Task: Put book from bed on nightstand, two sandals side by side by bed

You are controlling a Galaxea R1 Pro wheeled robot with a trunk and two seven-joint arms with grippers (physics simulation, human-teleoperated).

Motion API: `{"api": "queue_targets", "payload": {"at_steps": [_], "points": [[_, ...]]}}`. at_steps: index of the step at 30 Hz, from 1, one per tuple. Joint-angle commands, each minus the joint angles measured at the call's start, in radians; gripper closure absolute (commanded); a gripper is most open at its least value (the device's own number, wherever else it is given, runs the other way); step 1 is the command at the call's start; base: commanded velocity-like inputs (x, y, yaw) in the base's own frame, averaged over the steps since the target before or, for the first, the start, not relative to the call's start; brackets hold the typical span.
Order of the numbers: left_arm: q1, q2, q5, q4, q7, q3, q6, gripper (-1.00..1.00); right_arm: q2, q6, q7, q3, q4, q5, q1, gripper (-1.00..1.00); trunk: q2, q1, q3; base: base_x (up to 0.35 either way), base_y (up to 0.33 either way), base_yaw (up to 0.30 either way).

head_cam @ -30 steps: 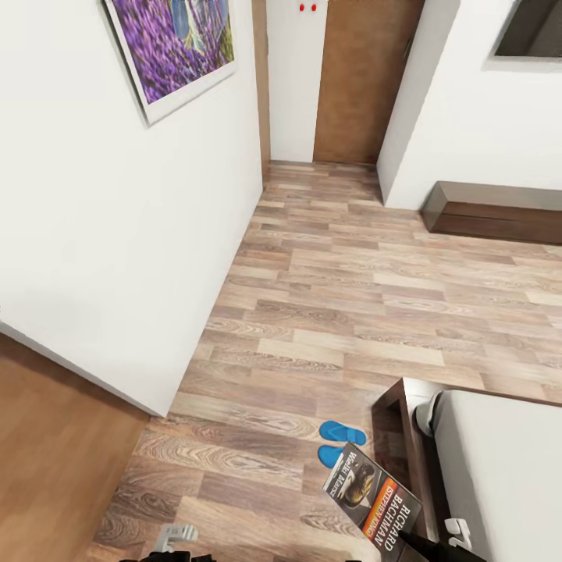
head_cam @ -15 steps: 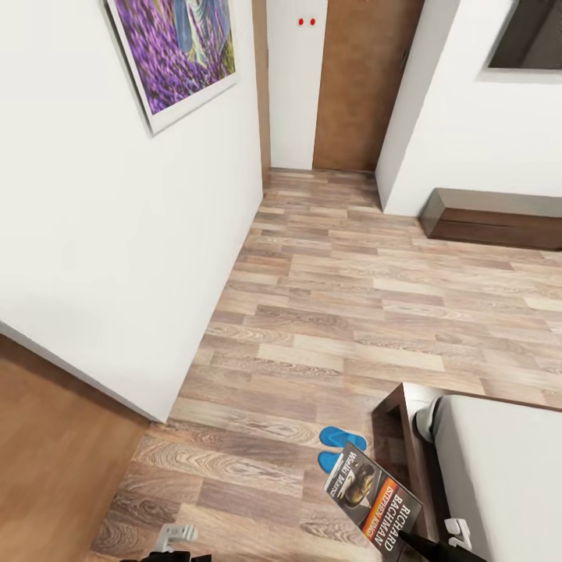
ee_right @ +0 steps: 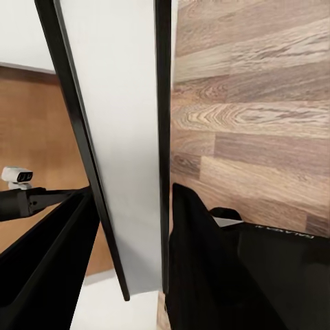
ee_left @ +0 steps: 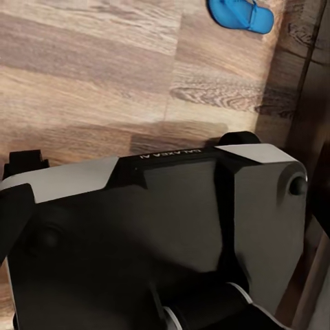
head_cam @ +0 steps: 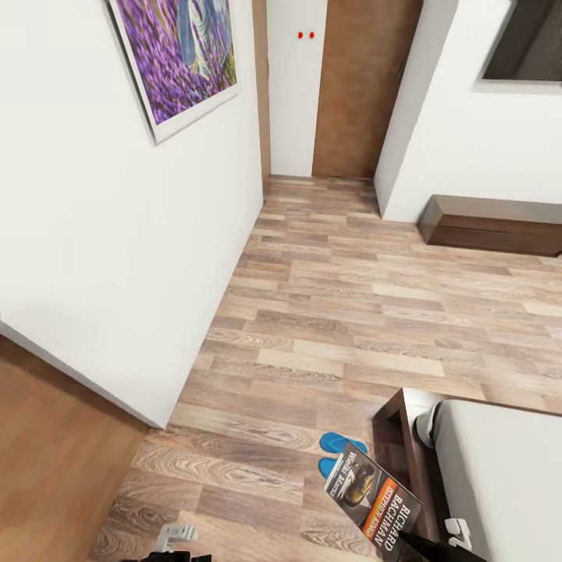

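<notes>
Between right gripper [ee_right: 130, 261] fingers [ee_right: 206, 254]: book [ee_right: 117, 137], clamped edge-on.

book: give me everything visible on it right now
The book is a thin paperback with a dark grey cover, a picture of a creature, an orange band and white lettering "Richard Bachman". In the head view it is off the bed, held tilted in the air above the wood floor, partly covering the blue sandals. A dark arm part meets its lower corner. In the right wrist view it is seen edge-on, its white pages between dark covers, standing between the right gripper fingers.
</notes>
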Motion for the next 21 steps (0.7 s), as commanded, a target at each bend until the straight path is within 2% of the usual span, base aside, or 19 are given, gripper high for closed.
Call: {"api": "queue_targets", "payload": {"at_steps": [1,21], "points": [[-0.001,0.000,0.006,0.001,-0.003,-0.009,-0.004,-1.00,0.000,-0.004,0.002,0.009,0.000,-0.007,-0.001,1.00,-0.002,0.001,0.000,0.000,0.000,0.000],[-0.001,-0.018,0.008,0.002,-0.002,-0.009,-0.004,-1.00,0.000,-0.004,0.001,0.009,0.002,-0.007,-0.001,1.00,-0.002,0.001,0.032,0.000,0.000,0.000]]}}
